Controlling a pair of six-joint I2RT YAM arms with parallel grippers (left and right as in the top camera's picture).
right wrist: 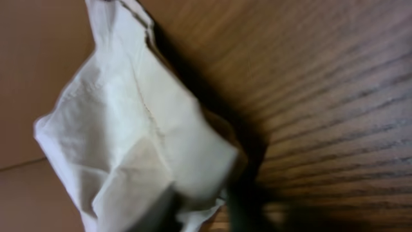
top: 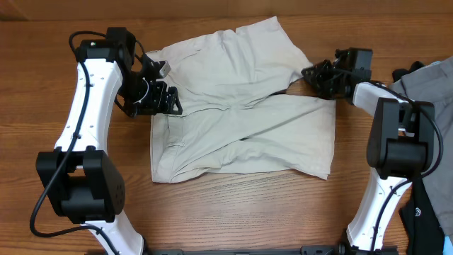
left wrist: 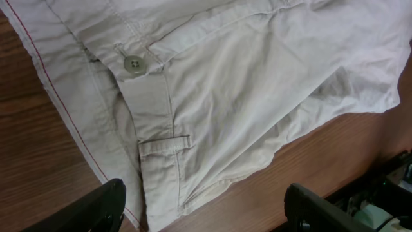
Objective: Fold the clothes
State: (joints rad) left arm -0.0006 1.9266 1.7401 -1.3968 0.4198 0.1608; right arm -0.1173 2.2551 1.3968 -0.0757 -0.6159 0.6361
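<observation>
Shorts: cream cotton, spread out at the centre of the table, wrinkled, not folded. Waistband lies at the left and both legs point right. Far leg splays away at an angle. Near leg runs straight, with its hem at the right. A narrow dark gap shows where the legs part.

Left wrist view: grey-green button on the waistband tab, belt loop below it, red stitch line along the band's edge.

The far leg's hem corner is bunched and pinched in the right tool, casting a shadow on the wood.
</observation>
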